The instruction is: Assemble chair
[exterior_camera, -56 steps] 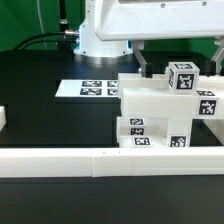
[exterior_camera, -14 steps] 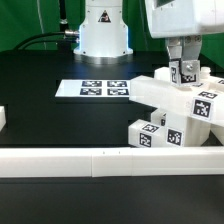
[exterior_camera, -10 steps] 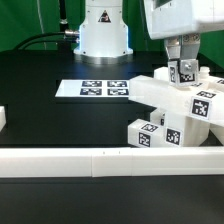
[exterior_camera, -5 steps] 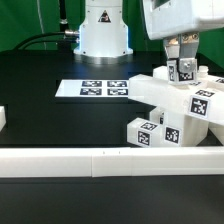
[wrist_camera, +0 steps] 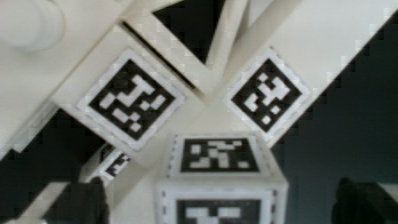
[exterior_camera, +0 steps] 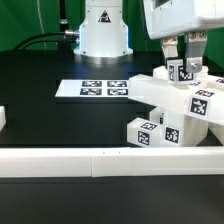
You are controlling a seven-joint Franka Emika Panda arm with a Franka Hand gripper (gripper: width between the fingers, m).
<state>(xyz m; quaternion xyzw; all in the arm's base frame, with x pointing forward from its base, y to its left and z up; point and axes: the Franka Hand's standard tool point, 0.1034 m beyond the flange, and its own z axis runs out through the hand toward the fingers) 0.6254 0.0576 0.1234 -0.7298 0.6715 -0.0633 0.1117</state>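
The partly joined chair (exterior_camera: 178, 108) is a cluster of chunky white tagged pieces at the exterior view's right, leaning against the border wall. A short tagged post (exterior_camera: 181, 71) stands up from its tilted top slab (exterior_camera: 160, 90). My gripper (exterior_camera: 183, 58) hangs straight over the post, open, one finger on each side with a small gap. In the wrist view the post (wrist_camera: 221, 190) sits between my dark fingertips (wrist_camera: 71, 200), apart from both, and the X-braced frame (wrist_camera: 196, 90) with two tags lies beyond it.
A long low white border wall (exterior_camera: 100, 160) runs along the front. The marker board (exterior_camera: 95, 89) lies flat in the middle of the black table. The robot base (exterior_camera: 100, 30) stands at the back. A small white piece (exterior_camera: 3, 118) shows at the left edge.
My fingers had closed on the post and have just opened again. The chair cluster has stayed tilted as it was a second ago; 5.6 s ago it stood upright.
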